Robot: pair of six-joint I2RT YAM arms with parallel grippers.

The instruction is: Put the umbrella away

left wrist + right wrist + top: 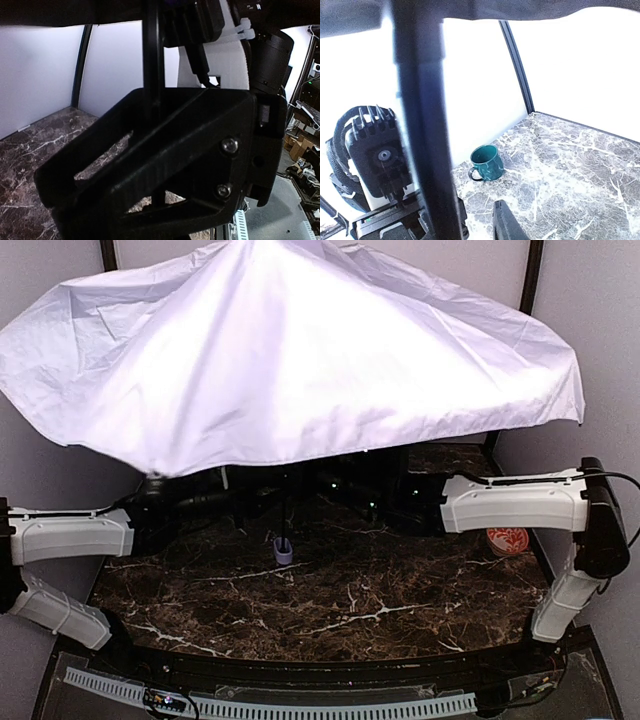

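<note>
Overhead, the umbrella stands fully spread, its pale canopy filling the upper half of the top view. The canopy's left edge runs to the frame border, its right edge hangs above the right arm's elbow, and its near hem droops lowest at the front left. Its peak is cut off at the top of the frame. Beneath it the thin black shaft drops straight down to the small lavender handle, which sits on the dark marble table left of centre.

Both arms reach in under the hem from either side. The left gripper has its jaws drawn together, and the shaft passes down between its fingers – clamped, as far as the wrist view shows. Of the right gripper only one finger shows, standing a little clear of the blurred shaft with marble visible between them. The other finger is hidden, so I cannot tell whether it holds anything.

Open marble stretches from the handle to the table's near edge. A green mug sits by the left wall, and a red-and-white disc lies by the right edge – well apart from the handle.
</note>
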